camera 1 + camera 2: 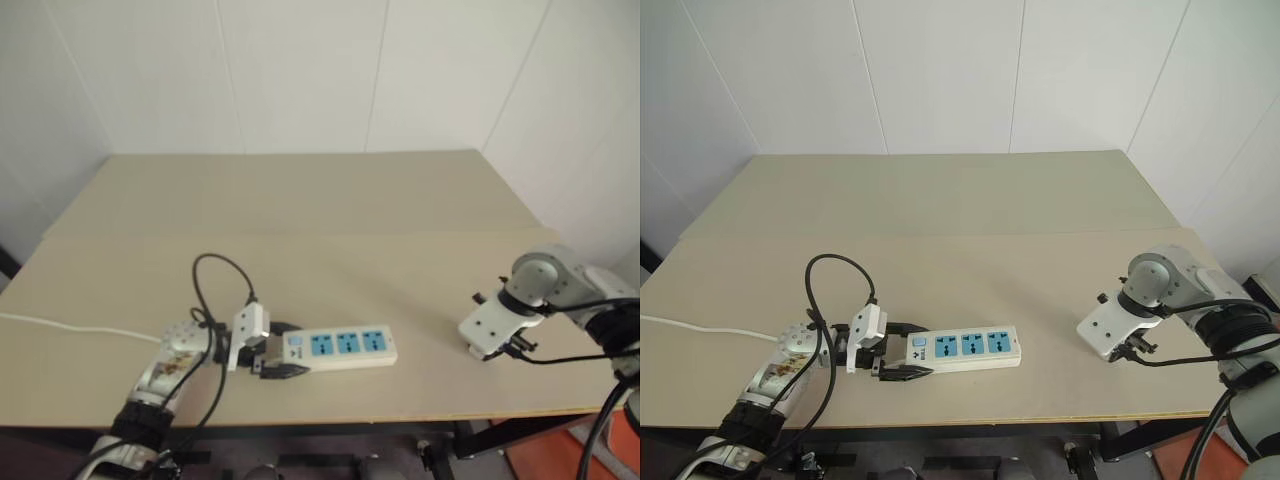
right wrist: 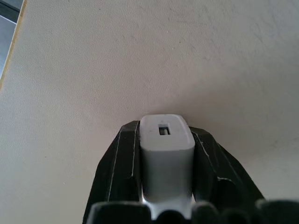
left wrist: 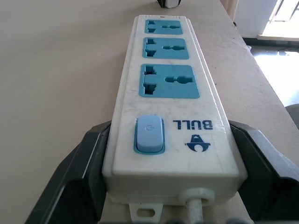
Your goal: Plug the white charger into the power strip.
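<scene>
The power strip (image 1: 345, 346) is a white bar with three blue sockets, lying on the table (image 1: 320, 220) near the front edge, about at the centre. My left gripper (image 1: 290, 350) is shut on its switch end, one black finger (image 3: 79, 172) pressed against each long side. The blue switch (image 3: 149, 134) sits between the fingers, and the sockets run away from the gripper. My right gripper (image 2: 166, 135) hangs fingers-down over the table's right side, well away from the strip. It is shut on the white charger (image 2: 167, 149), whose dark port faces up.
The strip's white cord (image 1: 70, 326) trails off the table to the left. A black cable (image 1: 225, 270) loops above my left wrist. The table's front edge (image 1: 400, 418) lies close below both grippers. White wall panels stand behind the table.
</scene>
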{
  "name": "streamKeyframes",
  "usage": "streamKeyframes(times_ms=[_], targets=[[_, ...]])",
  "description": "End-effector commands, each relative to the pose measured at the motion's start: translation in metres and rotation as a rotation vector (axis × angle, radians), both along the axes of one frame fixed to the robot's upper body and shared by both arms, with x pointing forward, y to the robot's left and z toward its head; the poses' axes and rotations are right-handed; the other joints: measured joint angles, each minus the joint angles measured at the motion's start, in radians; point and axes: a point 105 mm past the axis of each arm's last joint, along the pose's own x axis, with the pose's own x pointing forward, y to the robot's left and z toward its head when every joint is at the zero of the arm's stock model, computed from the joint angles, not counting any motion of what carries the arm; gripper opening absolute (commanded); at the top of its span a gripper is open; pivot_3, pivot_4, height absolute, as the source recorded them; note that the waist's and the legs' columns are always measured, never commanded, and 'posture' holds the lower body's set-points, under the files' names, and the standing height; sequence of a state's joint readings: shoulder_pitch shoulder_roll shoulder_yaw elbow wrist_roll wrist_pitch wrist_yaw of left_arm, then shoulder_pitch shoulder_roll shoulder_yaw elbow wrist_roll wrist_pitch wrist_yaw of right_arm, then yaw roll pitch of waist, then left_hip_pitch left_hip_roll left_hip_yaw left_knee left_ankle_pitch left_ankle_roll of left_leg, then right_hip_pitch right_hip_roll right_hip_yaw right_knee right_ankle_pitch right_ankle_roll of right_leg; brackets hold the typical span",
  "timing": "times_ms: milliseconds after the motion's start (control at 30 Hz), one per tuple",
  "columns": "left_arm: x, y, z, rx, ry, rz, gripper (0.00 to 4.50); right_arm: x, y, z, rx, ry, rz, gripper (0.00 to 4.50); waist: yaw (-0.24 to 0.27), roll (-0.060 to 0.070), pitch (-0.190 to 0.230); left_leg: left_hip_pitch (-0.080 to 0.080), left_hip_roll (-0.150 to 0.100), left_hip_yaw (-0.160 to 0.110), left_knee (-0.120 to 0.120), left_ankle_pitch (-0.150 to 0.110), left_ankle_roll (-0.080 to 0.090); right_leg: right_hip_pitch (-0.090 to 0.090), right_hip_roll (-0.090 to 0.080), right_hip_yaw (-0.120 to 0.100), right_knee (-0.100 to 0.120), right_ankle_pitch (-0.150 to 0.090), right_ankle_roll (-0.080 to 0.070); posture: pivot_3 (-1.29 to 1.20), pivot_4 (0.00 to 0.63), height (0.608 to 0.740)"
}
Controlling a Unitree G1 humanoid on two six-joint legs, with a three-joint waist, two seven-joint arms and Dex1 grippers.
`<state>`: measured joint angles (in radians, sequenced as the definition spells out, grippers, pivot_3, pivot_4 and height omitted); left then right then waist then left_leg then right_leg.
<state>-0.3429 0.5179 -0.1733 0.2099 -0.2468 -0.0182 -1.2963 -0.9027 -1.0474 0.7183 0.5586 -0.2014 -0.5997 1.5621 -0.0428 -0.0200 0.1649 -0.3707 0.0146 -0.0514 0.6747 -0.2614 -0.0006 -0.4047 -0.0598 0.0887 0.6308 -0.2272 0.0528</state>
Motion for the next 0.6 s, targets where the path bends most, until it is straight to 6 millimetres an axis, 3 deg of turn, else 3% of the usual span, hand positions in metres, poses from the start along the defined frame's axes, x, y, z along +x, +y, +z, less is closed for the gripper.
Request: streamKeyframes(times_ms=[33, 267, 433, 600], targets=[[-0.001, 0.009, -0.003, 0.058, 0.0, 0.005, 3.29, -0.006, -0.002, -0.003, -0.024, 0.049, -0.008, 1.16, 0.0, 0.0, 0.0, 0.0, 0.0, 0.0, 0.0, 0.0, 0.0, 0.0, 0.0, 0.0, 0.0, 0.0, 0.0, 0.0, 0.15, 0.74], [0.0, 0.007, -0.001, 0.059, -0.006, 0.001, 3.29, -0.018, 0.015, 0.007, 0.15, 0.049, -0.039, 1.16, 0.0, 0.0, 0.0, 0.0, 0.0, 0.0, 0.0, 0.0, 0.0, 0.0, 0.0, 0.0, 0.0, 0.0, 0.0, 0.0, 0.15, 0.74], [0.003, 0.001, -0.006, 0.052, 0.009, -0.002, 3.29, -0.023, 0.051, 0.044, 0.463, 0.055, -0.129, 1.16, -0.002, 0.0, 0.0, 0.001, 0.0, 0.0, 0.0, 0.0, 0.0, 0.0, 0.0, 0.001, 0.001, 0.0, 0.0, 0.0, 0.15, 0.74], [0.011, -0.006, -0.01, 0.043, 0.02, -0.006, 3.29, -0.016, 0.086, 0.081, 0.831, 0.059, -0.236, 1.16, 0.008, 0.0, 0.0, 0.001, 0.0, -0.001, 0.001, 0.0, 0.0, 0.002, 0.0, 0.0, 0.0, 0.0, 0.0, 0.0, 0.15, 0.74]])
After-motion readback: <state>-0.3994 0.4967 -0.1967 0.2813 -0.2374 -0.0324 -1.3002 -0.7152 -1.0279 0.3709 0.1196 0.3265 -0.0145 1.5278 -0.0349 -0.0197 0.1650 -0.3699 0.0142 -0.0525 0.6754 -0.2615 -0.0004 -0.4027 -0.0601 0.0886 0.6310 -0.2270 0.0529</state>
